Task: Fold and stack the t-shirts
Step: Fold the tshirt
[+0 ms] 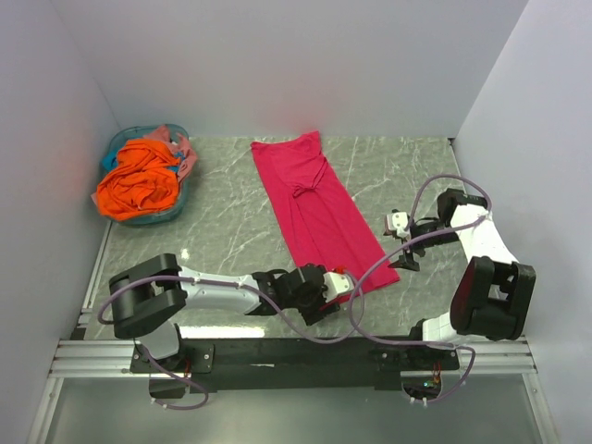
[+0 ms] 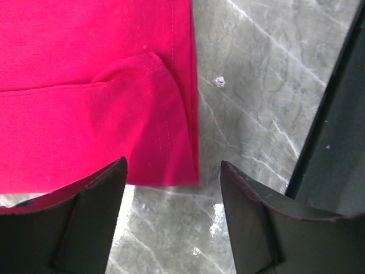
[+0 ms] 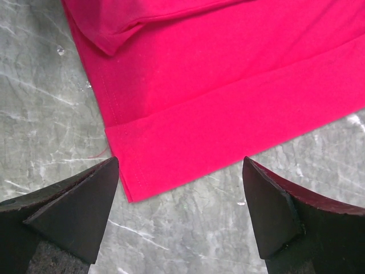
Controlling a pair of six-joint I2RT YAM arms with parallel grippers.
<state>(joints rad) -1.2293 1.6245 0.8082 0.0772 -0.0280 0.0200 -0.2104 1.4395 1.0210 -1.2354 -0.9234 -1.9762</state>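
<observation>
While the crimson-pink t-shirt lies as a long narrow strip mid-surface, my left jaws and right jaws hang apart, empty, at its near hem corners | cross-fold not done | orange t-shirt, salmon-pink t-shirt heaped in basket, unstacked.

shirt: hem corner lay between jaws | gripper: jaws apart, contact possibly none | table: grey marbled

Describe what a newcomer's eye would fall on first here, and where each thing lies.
A crimson-pink t-shirt, folded into a long strip, lies diagonally across the grey marbled table. An orange t-shirt is heaped in the teal basket at the far left corner.
</observation>
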